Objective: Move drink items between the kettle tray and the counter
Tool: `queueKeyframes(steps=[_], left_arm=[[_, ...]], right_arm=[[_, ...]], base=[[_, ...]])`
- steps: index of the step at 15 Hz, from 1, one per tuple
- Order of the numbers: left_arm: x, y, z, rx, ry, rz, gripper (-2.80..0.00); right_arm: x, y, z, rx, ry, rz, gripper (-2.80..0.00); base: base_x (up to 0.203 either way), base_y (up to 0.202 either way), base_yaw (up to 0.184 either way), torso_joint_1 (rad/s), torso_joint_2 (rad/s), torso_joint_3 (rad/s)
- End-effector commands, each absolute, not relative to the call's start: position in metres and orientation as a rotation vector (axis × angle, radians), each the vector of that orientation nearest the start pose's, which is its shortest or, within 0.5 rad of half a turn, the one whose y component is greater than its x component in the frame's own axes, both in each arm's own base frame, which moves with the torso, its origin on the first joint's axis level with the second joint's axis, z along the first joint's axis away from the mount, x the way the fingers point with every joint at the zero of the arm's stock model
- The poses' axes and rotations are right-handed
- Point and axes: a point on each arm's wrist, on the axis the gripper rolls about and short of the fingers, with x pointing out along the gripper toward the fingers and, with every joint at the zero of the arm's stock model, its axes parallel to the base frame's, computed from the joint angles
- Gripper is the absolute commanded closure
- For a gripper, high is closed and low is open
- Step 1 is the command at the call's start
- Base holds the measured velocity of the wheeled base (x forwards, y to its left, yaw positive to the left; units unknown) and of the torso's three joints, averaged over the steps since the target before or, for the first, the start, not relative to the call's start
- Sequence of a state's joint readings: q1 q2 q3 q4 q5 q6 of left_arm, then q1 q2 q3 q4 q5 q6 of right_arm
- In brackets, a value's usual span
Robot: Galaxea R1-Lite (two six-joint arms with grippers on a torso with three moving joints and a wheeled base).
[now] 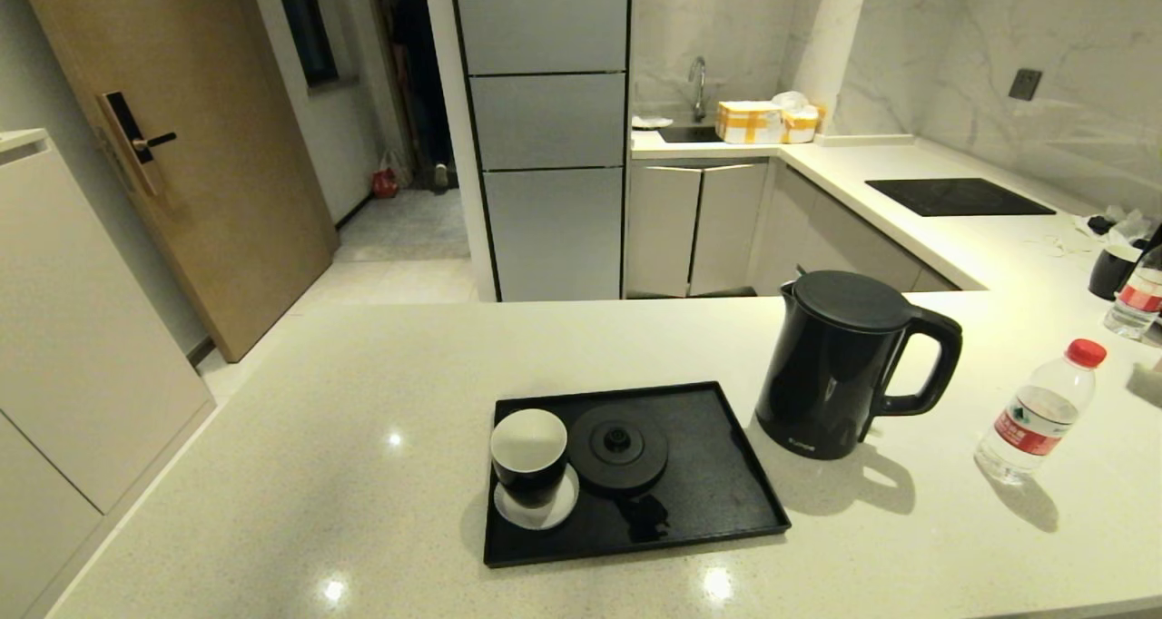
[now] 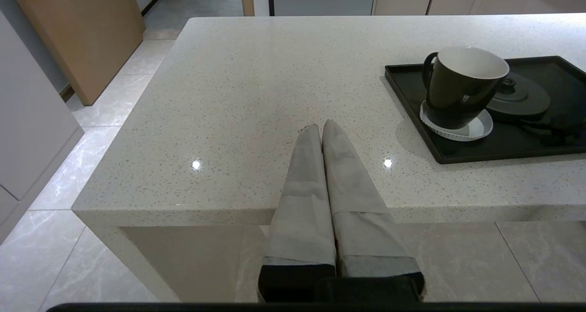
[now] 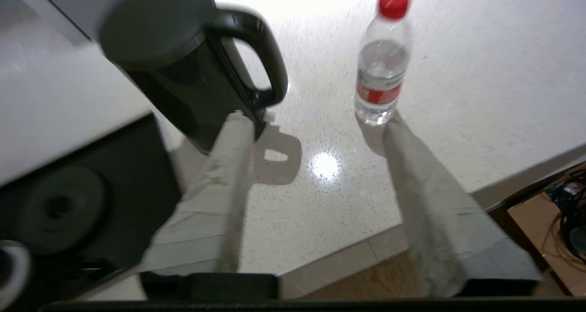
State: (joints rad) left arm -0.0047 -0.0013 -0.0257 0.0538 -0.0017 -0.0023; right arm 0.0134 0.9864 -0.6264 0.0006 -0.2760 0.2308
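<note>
The black kettle [image 1: 840,365] [image 3: 183,60] stands on the cream counter [image 1: 318,419] just right of the black tray [image 1: 717,492], handle turned right. On the tray lies the round base disc [image 1: 618,447] [image 3: 57,209], bare. The water bottle [image 1: 1039,412] [image 3: 382,69] with red cap stands upright further right. Neither arm shows in the head view. My right gripper [image 3: 316,122] hovers open near the counter's front edge, its fingers framing the gap between kettle and bottle, touching neither. My left gripper [image 2: 322,126] is shut and empty over the counter left of the tray.
A black cup [image 1: 529,456] [image 2: 462,85] on a white saucer sits on the tray's left side. A second bottle [image 1: 1135,297] and a dark mug [image 1: 1112,270] stand at the far right. The black cooktop [image 1: 958,196] lies behind.
</note>
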Motion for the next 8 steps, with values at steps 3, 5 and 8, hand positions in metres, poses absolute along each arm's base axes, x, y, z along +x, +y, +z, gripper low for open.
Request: queueKeyframes(steps=[3, 5, 8], left_arm=[[-0.025, 0.000, 0.077, -0.003, 0.028, -0.006, 0.00], [-0.025, 0.000, 0.077, -0.003, 0.026, -0.006, 0.00], [-0.025, 0.000, 0.077, -0.001, 0.027, -0.006, 0.00]], right_arm=[[-0.015, -0.007, 0.312, 0.247, 0.196, -0.307, 0.00], [-0.090, -0.008, 0.308, 0.266, 0.130, -0.302, 0.00], [-0.154, -0.008, 0.268, 0.276, 0.052, -0.302, 0.00]], base=[[0.000, 0.000, 0.000, 0.000, 0.00, 0.000], [0.000, 0.000, 0.000, 0.000, 0.00, 0.000], [0.000, 0.000, 0.000, 0.000, 0.00, 0.000]])
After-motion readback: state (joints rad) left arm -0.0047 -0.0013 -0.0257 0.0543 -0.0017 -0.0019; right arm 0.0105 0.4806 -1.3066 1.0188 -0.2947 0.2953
